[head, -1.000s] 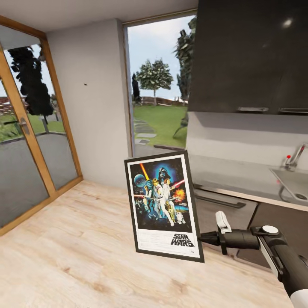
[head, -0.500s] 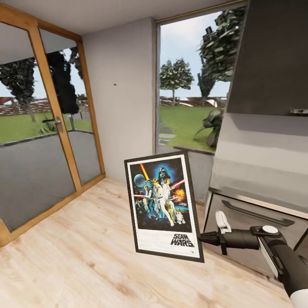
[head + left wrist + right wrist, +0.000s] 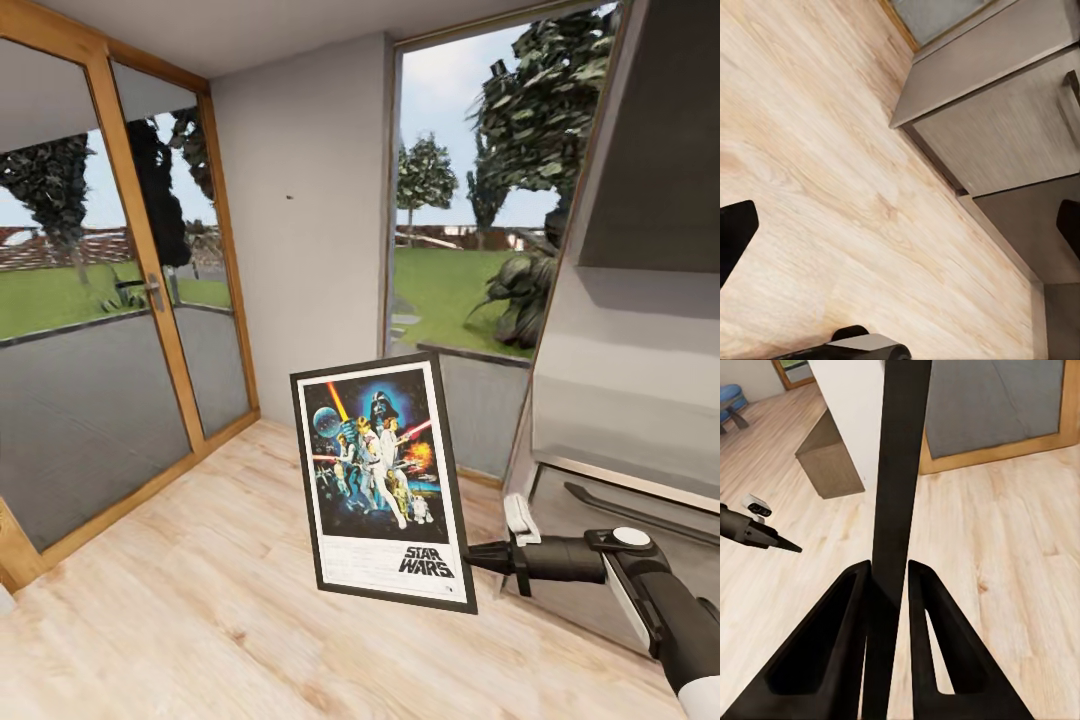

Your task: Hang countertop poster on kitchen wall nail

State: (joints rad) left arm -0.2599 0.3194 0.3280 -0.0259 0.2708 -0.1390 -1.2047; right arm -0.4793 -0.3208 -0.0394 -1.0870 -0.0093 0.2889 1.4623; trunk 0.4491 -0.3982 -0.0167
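1. The right gripper (image 3: 478, 556) reaches in from the head view's lower right on a black and white arm (image 3: 640, 585), and its fingers are pinched on the right edge of the poster (image 3: 381, 478) near the lower corner.
2. In the right wrist view the two black fingers (image 3: 844, 641) press on either side of the poster's (image 3: 900, 465) thin dark edge, which runs straight up between them.
3. The poster hangs in the air above the floor (image 3: 180, 580), upright with a slight tilt, its printed face toward the head camera and the "STAR WARS" logo at its lower right.
4. The left gripper's (image 3: 900, 225) fingertips (image 3: 735, 232) sit at opposite edges of the left wrist view, spread wide with nothing between them, over plank floor (image 3: 810, 187) and the base of a grey cabinet (image 3: 1012, 127).
5. To the right of the poster are the cabinet fronts (image 3: 620, 500) with a long dark handle (image 3: 640, 505).
6. Behind the poster stands a grey wall (image 3: 310, 250) between a wood-framed glass door (image 3: 110, 300) on the left and a tall window (image 3: 480, 200) on the right.
7. High on that wall, well above the poster, is a tiny dark nail (image 3: 291, 196).
8. Through the glass lie lawn and trees (image 3: 425, 175).
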